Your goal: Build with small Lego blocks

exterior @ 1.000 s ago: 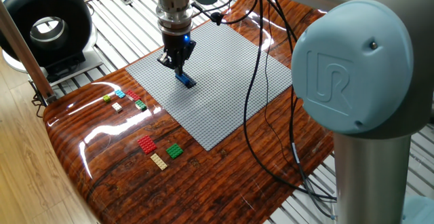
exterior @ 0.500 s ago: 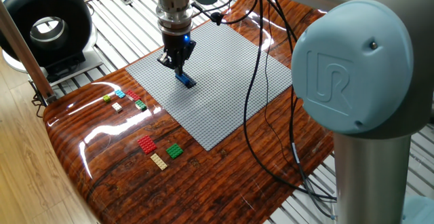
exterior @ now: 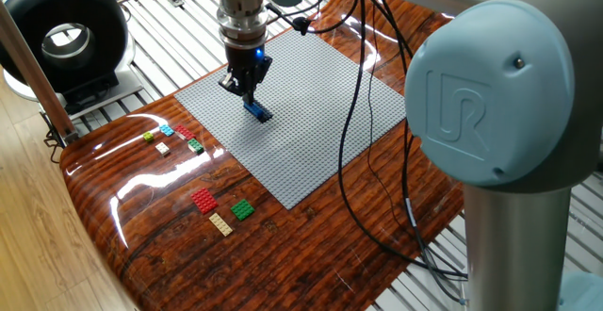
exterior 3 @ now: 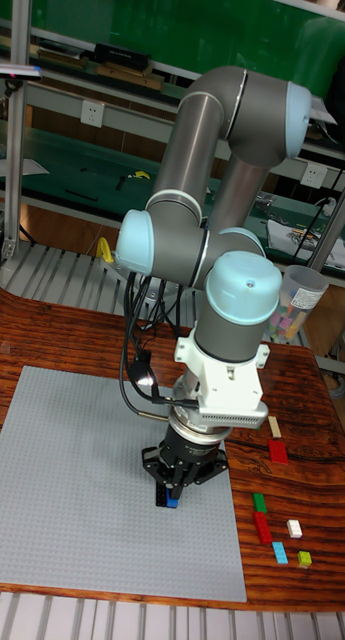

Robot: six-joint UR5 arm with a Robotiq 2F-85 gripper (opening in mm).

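desk point(exterior: 311, 226): dark wood grain under a glossy varnish, with bright glare patches
baseplate point(exterior: 301, 127): matt grey plastic, finely studded all over
small Lego blocks point(exterior: 204, 201): smooth hard plastic with a slight sheen, studded tops
arm point(exterior 3: 207, 130): smooth grey metal tubes with a satin finish, pale blue plastic joint caps
end effector point(exterior: 249, 98): black, matt, plastic or metal cannot be told
cables point(exterior: 363, 141): black, smooth rubbery sheath

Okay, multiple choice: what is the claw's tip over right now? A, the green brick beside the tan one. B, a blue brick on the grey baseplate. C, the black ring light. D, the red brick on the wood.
B: the claw points down at a blue brick lying on the grey baseplate.
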